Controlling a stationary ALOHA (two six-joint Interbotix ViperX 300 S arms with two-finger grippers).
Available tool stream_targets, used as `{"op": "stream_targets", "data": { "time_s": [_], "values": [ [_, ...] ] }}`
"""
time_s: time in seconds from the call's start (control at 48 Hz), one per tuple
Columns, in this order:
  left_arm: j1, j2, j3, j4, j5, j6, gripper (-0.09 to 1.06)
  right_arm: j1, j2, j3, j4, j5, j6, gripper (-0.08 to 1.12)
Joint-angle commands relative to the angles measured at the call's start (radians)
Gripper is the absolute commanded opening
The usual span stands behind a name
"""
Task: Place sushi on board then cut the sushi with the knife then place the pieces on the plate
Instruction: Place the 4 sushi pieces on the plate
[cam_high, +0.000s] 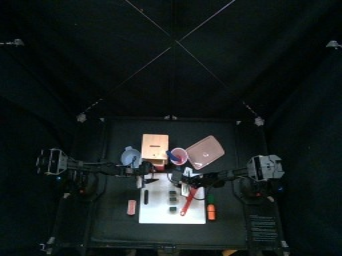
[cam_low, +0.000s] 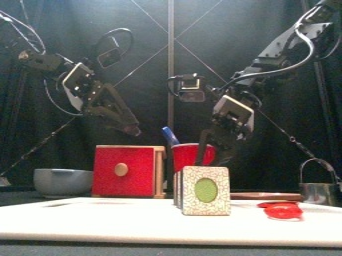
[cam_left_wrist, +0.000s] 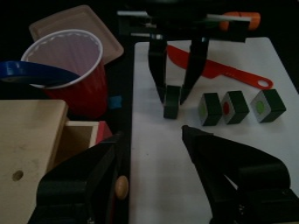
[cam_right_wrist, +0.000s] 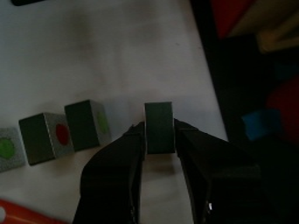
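Sushi pieces (cam_low: 205, 190) stood cut on the white board (cam_low: 80, 215). My right pincer (cam_right_wrist: 160, 131) gripped the end piece (cam_right_wrist: 159, 122) nearest the board's back edge; my left pincer (cam_left_wrist: 152, 144) hung open. I judged it best to lift straight, clearing its neighbours, then carry to the pink plate (cam_high: 207, 150) behind the board.

The board (cam_high: 158, 218) lies at the front middle of the surface (cam_high: 107, 225). Behind it, from left to right, stand the bowl (cam_high: 130, 155), the wooden box (cam_high: 155, 147), the cup (cam_high: 181, 157) and the tray (cam_high: 209, 150); one knife (cam_left_wrist: 26, 72) stands in the cup. On the board three sushi pieces (cam_left_wrist: 239, 106) form a row running front to back, a fourth piece (cam_right_wrist: 159, 114) just behind them sits between the jaws of the right tool (cam_right_wrist: 159, 133), and the other knife (cam_left_wrist: 216, 70) lies to their right
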Motion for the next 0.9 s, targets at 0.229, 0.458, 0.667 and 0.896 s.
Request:
{"op": "stream_targets", "data": {
  "time_s": [0.229, 0.458, 0.667, 0.896],
  "values": [
    [0.012, -0.006, -0.012, -0.002, -0.008, 0.000, 0.90, -0.032, -0.290, 0.175, 0.074, 0.178, -0.006, 0.63],
    [0.014, -0.006, -0.015, -0.002, -0.009, 0.000, 0.90, -0.290, -0.261, 0.186, -0.028, 0.123, -0.003, 0.63],
    [0.014, -0.005, -0.018, -0.002, -0.015, 0.000, 0.90, -0.426, -0.164, 0.156, -0.058, 0.003, -0.003, 0.63],
    [0.014, -0.005, -0.014, -0.002, -0.023, 0.000, 0.90, -0.439, -0.077, 0.115, -0.063, -0.017, -0.005, 0.67]
  ]
}}
